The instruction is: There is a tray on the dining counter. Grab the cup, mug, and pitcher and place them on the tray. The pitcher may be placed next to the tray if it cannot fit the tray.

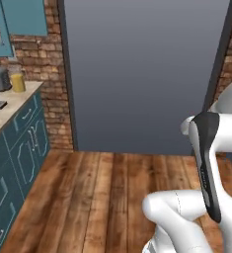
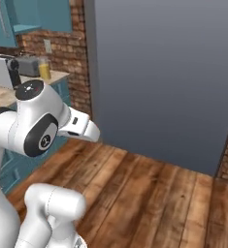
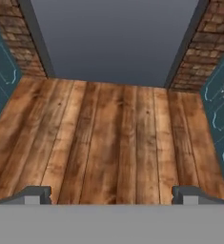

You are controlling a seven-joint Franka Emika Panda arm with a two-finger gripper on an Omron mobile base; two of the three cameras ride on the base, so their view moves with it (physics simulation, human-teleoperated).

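The yellowish vessel [image 1: 18,82] on the counter [image 1: 11,106] is too small to identify.

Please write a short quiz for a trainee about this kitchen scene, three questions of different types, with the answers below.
1. True or false: the gripper is open and holds nothing.
2. Multiple choice: what lies straight ahead of the gripper in the hand view? A) a blue tray B) bare wooden floor up to a grey opening C) a sink
3. Fill in the missing word: in the left base view, the yellow-filled pitcher stands on the counter on the ____ side of the picture, beside a grey appliance.

Key
1. True; the fingertips stand far apart with only floor between them.
2. B
3. left
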